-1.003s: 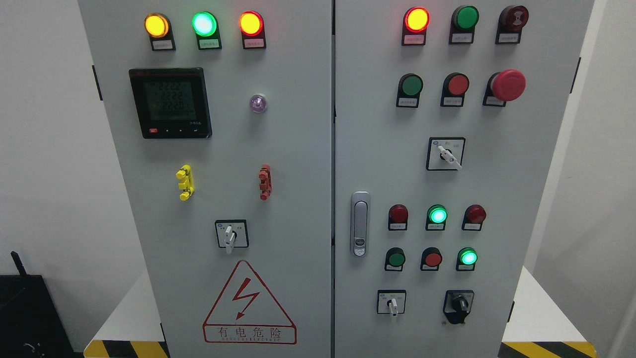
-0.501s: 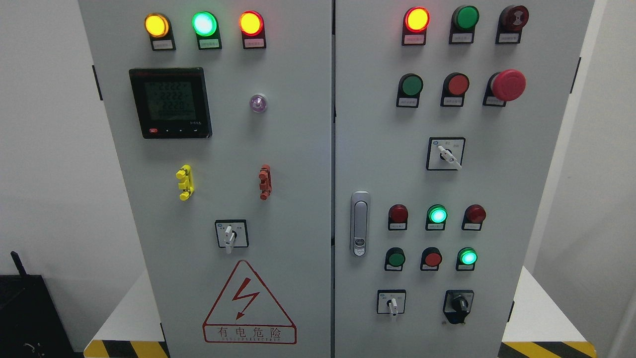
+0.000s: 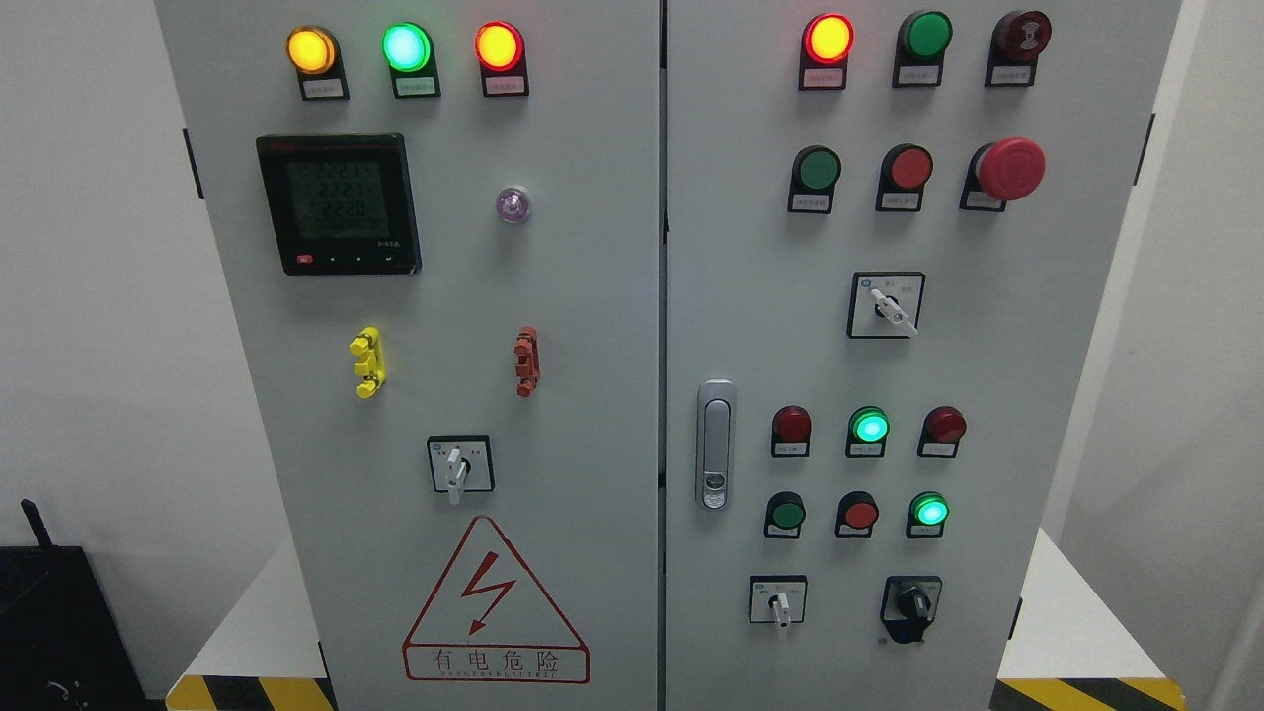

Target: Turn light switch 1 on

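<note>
A digital meter (image 3: 339, 204) sits upper left on the grey cabinet (image 3: 592, 296). A red mushroom button (image 3: 1009, 169) is upper right; a lightning warning sign (image 3: 496, 604) below.

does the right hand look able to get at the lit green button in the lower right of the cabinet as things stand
Probably yes, though unconfirmed: the right hand is out of view. The lit green button sits exposed on the right door, with nothing in front of it.

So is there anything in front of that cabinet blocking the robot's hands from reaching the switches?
Nothing visible stands in front of the grey control cabinet; its lamps, buttons and rotary switches all show uncovered. Neither robot hand is in view, though, so the path from a hand cannot be traced, and the tiny labels don't reveal which control is light switch 1.
</note>
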Controlling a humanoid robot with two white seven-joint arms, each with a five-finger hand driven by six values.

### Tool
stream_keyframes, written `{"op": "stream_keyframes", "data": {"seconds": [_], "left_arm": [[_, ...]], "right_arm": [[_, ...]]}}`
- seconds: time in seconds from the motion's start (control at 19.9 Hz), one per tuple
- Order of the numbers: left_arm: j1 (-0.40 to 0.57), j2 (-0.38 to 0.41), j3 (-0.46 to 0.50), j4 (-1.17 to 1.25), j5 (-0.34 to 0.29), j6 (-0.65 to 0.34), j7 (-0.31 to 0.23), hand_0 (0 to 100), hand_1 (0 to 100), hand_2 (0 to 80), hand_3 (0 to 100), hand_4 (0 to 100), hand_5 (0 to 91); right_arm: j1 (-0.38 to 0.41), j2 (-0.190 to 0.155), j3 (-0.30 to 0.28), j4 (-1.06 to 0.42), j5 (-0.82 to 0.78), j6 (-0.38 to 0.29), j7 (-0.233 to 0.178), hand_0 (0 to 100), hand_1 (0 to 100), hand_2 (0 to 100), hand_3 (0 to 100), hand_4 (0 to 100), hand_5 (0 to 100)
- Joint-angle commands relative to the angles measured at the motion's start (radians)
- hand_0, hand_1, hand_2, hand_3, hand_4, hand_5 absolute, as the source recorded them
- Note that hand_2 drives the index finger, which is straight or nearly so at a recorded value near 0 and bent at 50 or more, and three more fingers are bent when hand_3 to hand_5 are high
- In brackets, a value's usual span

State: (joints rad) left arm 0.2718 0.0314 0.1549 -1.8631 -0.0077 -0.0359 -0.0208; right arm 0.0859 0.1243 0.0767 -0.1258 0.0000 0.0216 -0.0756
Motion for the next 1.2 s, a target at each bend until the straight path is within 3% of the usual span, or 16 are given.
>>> {"op": "stream_keyframes", "data": {"seconds": [0.0, 0.2, 0.4, 0.6, 0.9, 1.15], "left_arm": [[-0.143, -0.005, -0.007, -0.188, 0.006, 0.068, 0.025, 3, 71, 52.5, 72, 78, 69.4], [-0.239, -0.022, -0.058, -0.186, 0.002, 0.165, 0.077, 0, 73, 52.8, 72, 78, 69.0], [-0.281, -0.037, -0.095, -0.186, -0.008, 0.195, 0.093, 0, 74, 52.8, 72, 78, 68.8], [-0.333, -0.074, -0.135, -0.188, -0.017, 0.275, 0.143, 0, 74, 52.6, 72, 78, 68.6], [-0.384, -0.149, -0.182, -0.185, -0.133, 0.346, 0.153, 0, 75, 53.3, 73, 78, 68.9], [-0.408, -0.153, -0.193, -0.182, -0.149, 0.37, 0.193, 0, 75, 52.9, 73, 78, 68.3]], "right_arm": [[0.0, 0.0, 0.0, 0.0, -0.025, 0.0, 0.0, 0, 0, 0, 0, 0, 0], [0.0, 0.0, 0.0, 0.0, -0.025, -0.002, 0.0, 0, 0, 0, 0, 0, 0], [0.0, 0.0, 0.0, 0.0, -0.025, 0.0, 0.0, 0, 0, 0, 0, 0, 0], [0.0, 0.0, 0.0, 0.0, -0.025, 0.0, 0.0, 0, 0, 0, 0, 0, 0], [0.0, 0.0, 0.0, 0.0, -0.025, 0.0, 0.0, 0, 0, 0, 0, 0, 0], [0.0, 0.0, 0.0, 0.0, -0.025, 0.0, 0.0, 0, 0, 0, 0, 0, 0]]}}
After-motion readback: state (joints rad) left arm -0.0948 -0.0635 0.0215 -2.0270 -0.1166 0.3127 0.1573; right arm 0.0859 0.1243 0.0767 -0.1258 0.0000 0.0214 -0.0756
